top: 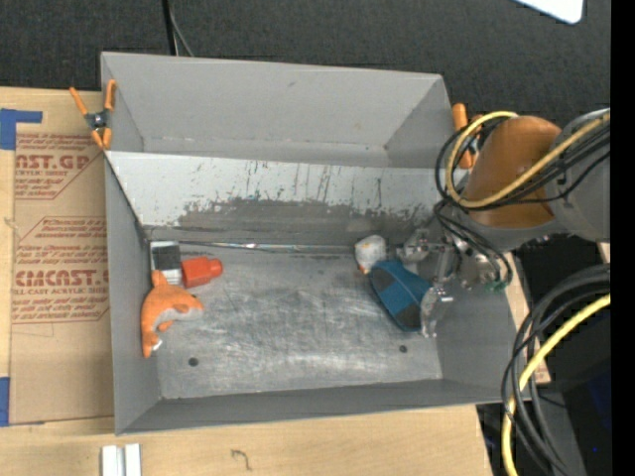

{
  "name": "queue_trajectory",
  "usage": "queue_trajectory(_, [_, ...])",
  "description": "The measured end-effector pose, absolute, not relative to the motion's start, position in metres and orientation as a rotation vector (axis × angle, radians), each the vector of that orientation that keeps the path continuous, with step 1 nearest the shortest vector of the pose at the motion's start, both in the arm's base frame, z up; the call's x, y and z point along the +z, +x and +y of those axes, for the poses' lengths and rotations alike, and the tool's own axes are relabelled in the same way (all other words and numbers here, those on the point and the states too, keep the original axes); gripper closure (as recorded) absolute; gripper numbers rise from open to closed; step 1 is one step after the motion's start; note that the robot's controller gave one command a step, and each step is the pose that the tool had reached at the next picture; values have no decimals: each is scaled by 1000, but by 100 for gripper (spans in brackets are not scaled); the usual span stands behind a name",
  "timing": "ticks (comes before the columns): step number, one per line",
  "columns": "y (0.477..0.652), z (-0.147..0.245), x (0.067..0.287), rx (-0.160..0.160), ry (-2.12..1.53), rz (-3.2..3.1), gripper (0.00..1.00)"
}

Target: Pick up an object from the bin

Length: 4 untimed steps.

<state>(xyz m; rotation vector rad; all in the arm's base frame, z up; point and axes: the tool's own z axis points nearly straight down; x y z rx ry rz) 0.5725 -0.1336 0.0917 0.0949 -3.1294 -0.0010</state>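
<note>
My gripper (427, 286) is low at the right end of the bin floor, open. One metal fingertip (430, 319) shows near the front, and the other is toward the back wall. A dark blue rounded block (395, 292) lies tilted on the floor, with its right end against the gripper; whether that end is between the fingers I cannot tell. A small white lump (369, 252) rests just behind the blue block, close to the back wall.
At the left end of the bin lie an orange dolphin-shaped toy (165, 310) and, behind it, an orange-red block (201, 271) next to a small silver-and-black piece (165, 258). The arm with its orange cover and cables hangs over the right rim.
</note>
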Motion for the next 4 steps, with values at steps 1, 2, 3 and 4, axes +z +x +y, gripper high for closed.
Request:
queue_trajectory(1, [573,-134,92,-1,95,-3129,100])
queue_trajectory(2, [572,-128,94,4,190,-3129,100])
queue_trajectory(3, [581,-116,108,-2,390,-3113,100])
queue_trajectory(4, [568,-77,104,1,422,-3111,100])
